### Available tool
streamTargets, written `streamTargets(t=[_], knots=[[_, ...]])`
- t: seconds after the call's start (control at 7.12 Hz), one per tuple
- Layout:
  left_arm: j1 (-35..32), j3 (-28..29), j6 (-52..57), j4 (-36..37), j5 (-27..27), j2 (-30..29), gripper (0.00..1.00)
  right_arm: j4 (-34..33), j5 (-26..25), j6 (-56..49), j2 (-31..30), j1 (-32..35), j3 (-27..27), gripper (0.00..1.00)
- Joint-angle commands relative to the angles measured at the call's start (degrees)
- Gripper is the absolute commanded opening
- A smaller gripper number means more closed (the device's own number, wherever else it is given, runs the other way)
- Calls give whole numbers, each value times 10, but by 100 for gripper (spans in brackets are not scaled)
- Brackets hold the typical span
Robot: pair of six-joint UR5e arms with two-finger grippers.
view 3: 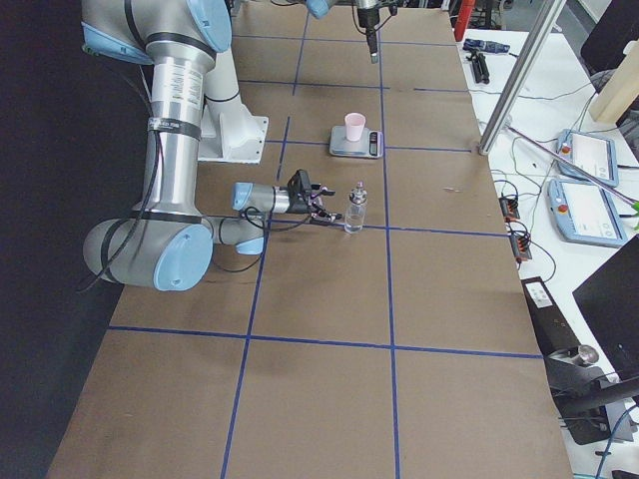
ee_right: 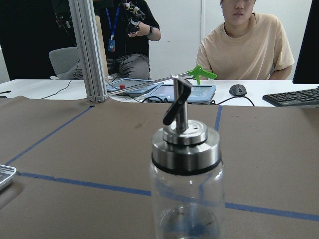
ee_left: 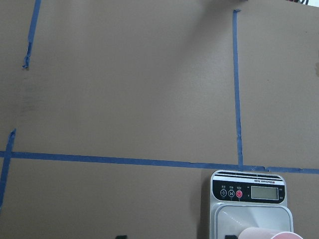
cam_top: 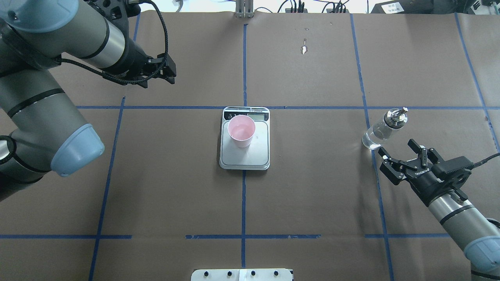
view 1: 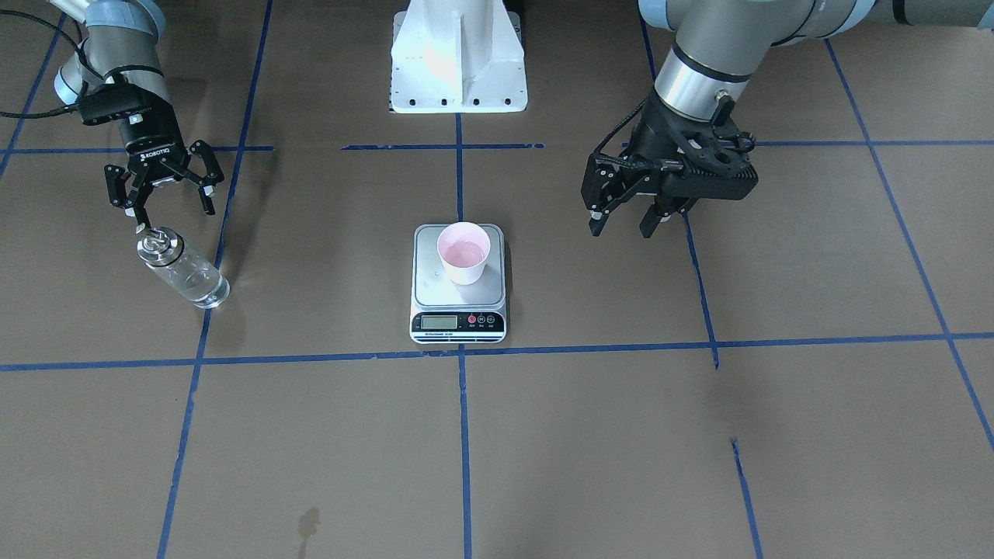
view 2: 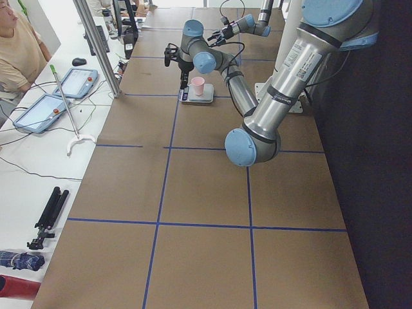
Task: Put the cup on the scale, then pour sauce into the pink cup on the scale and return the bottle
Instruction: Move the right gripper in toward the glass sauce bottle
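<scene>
As it was spread wide with nothing between its jaws, the right gripper (cam_top: 395, 146) was seen released at the lower right of the overhead view, just beside the upright bottle (cam_top: 381, 132). The left gripper (cam_top: 170, 75), at upper left, was released too. The tapered pale pink cup (cam_top: 241, 130) was found on the flat silver-grey scale (cam_top: 258, 156) at centre, so grasping the bottle was judged the step in hand: a closing around smooth round glass, below the shiny metal cap, was called for.
</scene>
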Motion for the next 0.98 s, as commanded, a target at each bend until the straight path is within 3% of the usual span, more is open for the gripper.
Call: streamTargets(t=[0.0,0.84], knots=[[0,0,0,0,-1,3,71,0,-13,0,20,2,-30,100],[1,2,-1,0,1,4,71,-2,-20,16,52,15,-77,100]])
